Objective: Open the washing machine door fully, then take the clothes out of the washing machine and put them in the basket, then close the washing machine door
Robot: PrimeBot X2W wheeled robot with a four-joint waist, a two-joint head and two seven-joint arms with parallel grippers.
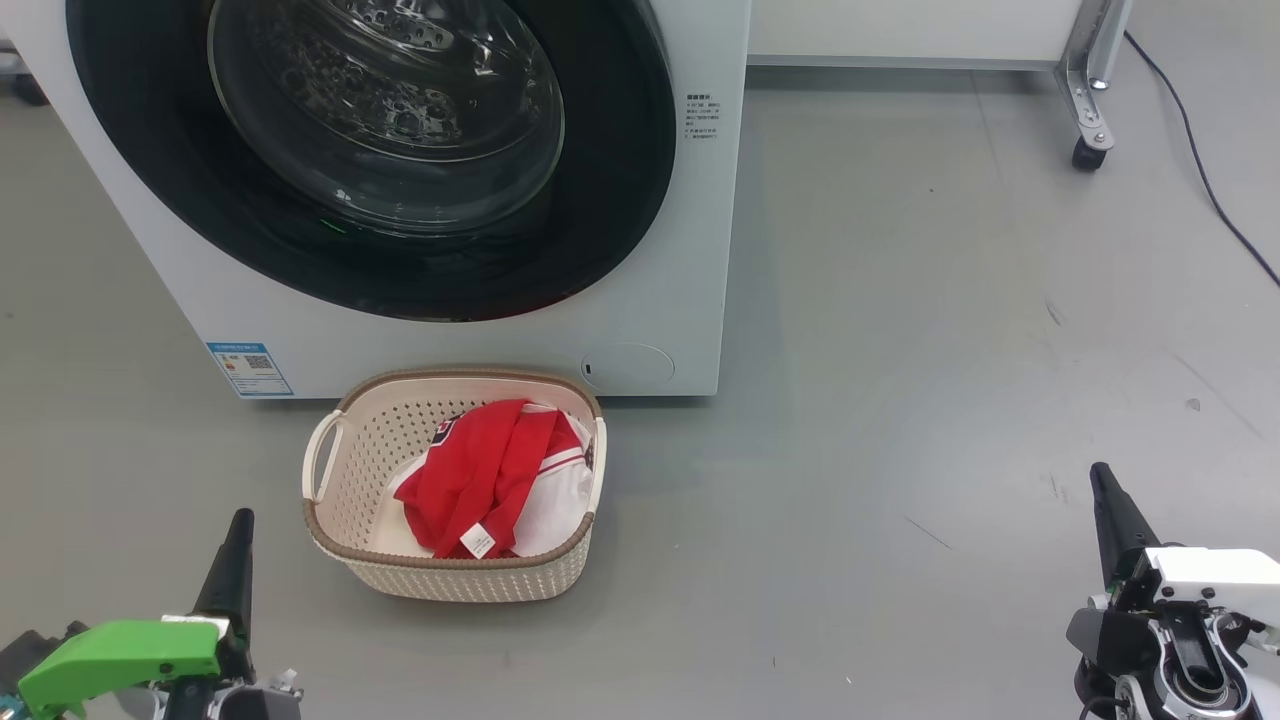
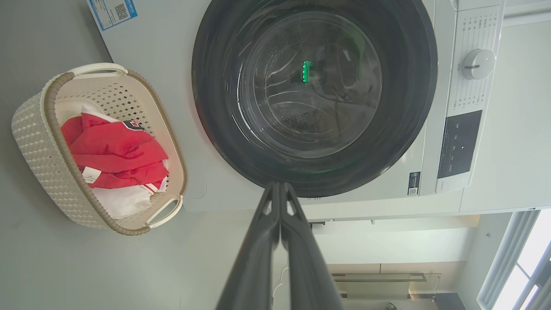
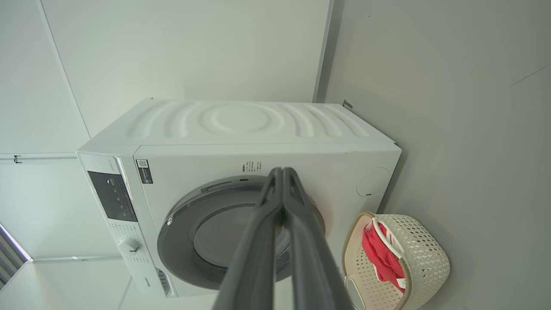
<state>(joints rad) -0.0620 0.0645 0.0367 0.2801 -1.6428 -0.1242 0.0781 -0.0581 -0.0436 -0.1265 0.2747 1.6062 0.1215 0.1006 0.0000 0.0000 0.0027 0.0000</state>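
Door (image 1: 620,150) is shut flush on the washer (image 1: 690,300). Steel drum visible through the glass. Clothes (image 1: 480,470) are in the basket (image 1: 330,540), red over white, 1 white label up. Basket sits on the floor (image 1: 900,350) just in front of the washer, below the door.

View differences:
- Head view crops the washer top. It shows a wheeled frame leg (image 1: 1090,90) and a black cable (image 1: 1200,170) at upper right.
- Left wrist view has the whole door plus the dial (image 2: 478,63) and dark panel (image 2: 458,144). Blue label (image 2: 112,10) is at the frame's top edge.
- Right wrist view adds the washer's rippled side panel (image 3: 241,120) and the wall behind.

Arms: both low, at the head view's bottom corners, fingers pointing toward the washer, well apart from door and basket. Left tool (image 1: 238,530): fingers pressed together, nothing held, green housing (image 1: 120,650) behind it. Right tool (image 1: 1103,480): same, pressed together and empty, white wrist block behind.

Hidden: right tool's fingers cover the door's middle in its own view, and the basket wall hides most of the clothes there. Label text too small to read. Can't tell whether the basket touches the washer.
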